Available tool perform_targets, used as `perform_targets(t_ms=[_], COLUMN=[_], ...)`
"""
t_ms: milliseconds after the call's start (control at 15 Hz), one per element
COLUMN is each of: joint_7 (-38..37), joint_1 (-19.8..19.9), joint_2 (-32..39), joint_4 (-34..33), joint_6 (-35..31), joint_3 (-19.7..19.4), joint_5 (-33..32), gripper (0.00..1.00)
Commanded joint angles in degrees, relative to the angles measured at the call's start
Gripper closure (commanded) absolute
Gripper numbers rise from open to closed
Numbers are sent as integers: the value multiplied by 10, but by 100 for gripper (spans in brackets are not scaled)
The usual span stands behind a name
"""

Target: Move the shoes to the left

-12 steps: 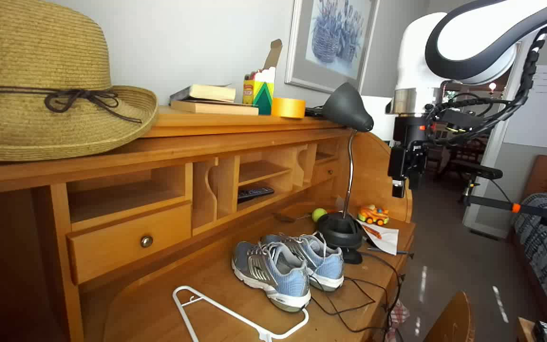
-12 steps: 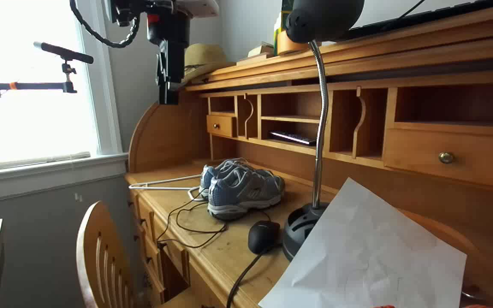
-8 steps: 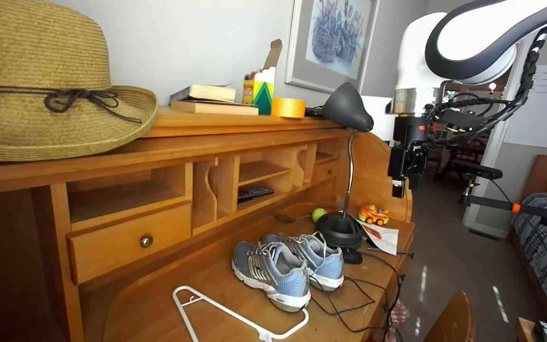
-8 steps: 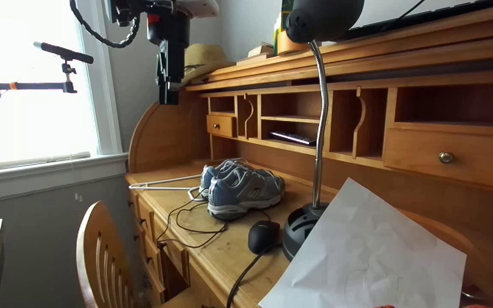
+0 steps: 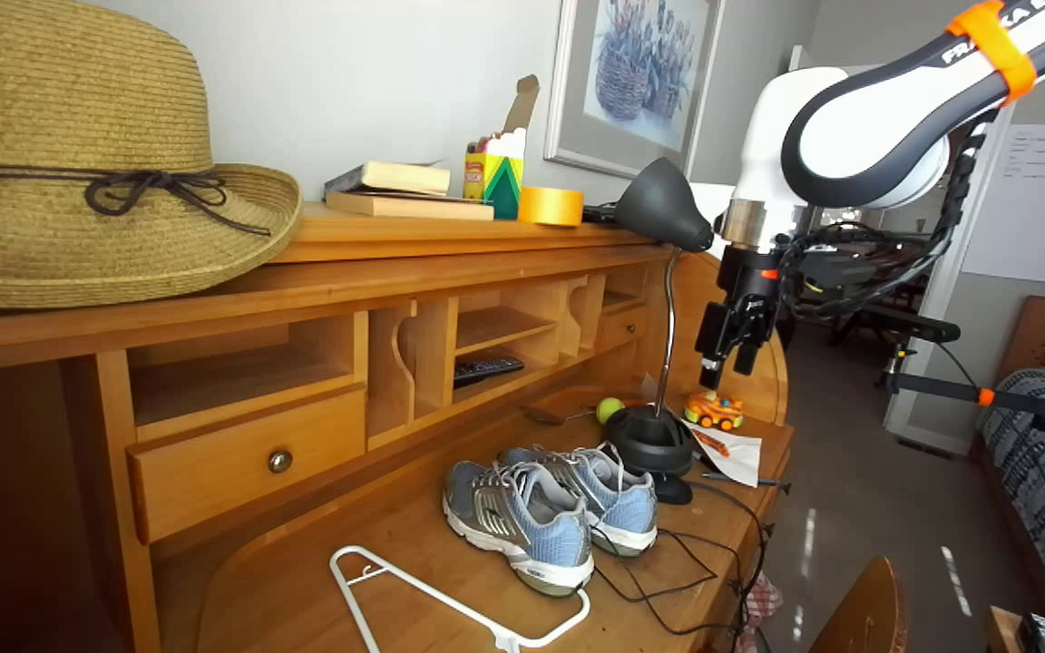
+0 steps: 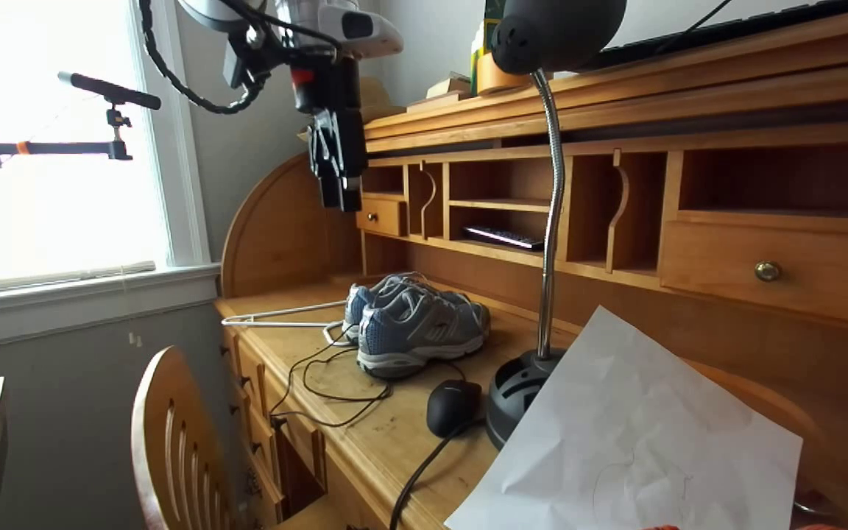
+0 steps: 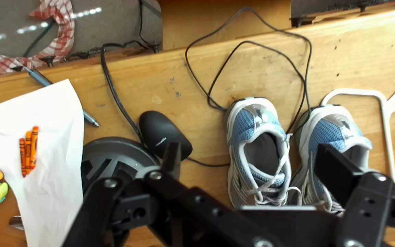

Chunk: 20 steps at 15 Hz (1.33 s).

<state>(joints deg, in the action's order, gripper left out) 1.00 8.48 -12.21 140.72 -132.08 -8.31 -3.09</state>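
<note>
The two grey and light-blue shoes stand side by side on the wooden desk. In an exterior view, the shoe beside the hanger (image 5: 522, 531) and the shoe beside the lamp (image 5: 631, 510) both show. An exterior view also shows them, one shoe (image 6: 424, 331) partly covering the other (image 6: 355, 303). My gripper (image 5: 727, 367) hangs high above the desk, apart from the shoes; it also shows in an exterior view (image 6: 341, 199). In the wrist view my gripper (image 7: 252, 159) is open and empty. One shoe (image 7: 240, 132) appears between its fingers; the other (image 7: 327, 132) lies partly behind one finger. Their toes are hidden.
The black lamp (image 5: 668, 210) stands beside the shoes, near the black mouse (image 6: 453, 406) and its cables. A white hanger (image 5: 432, 591) touches or lies near one shoe. Paper with crayons (image 7: 51, 137) and a toy car (image 5: 715, 410) lie beyond. Desk cubbies rise behind.
My gripper has moved down and tilted, going leftward in an exterior view toward the lamp and rightward where the window shows. The shoes have not moved.
</note>
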Motion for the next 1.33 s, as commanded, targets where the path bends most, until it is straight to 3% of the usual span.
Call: perform_targets(t_ms=[0,333,667,1133,1200,1267], joint_7=[3,40,143,90,90,88], joint_1=[-7,-23,-24,-17,-15,-14], joint_2=[71,141,186,228,235,240], joint_4=[-6,-22,-57,-76,-78,-80], joint_6=[-99,-180,-185,-184,-191,-195], joint_3=[-4,11,45,49,51,52], joint_5=[37,155,297,271,278,280], gripper=[0,0,0,0,2,14])
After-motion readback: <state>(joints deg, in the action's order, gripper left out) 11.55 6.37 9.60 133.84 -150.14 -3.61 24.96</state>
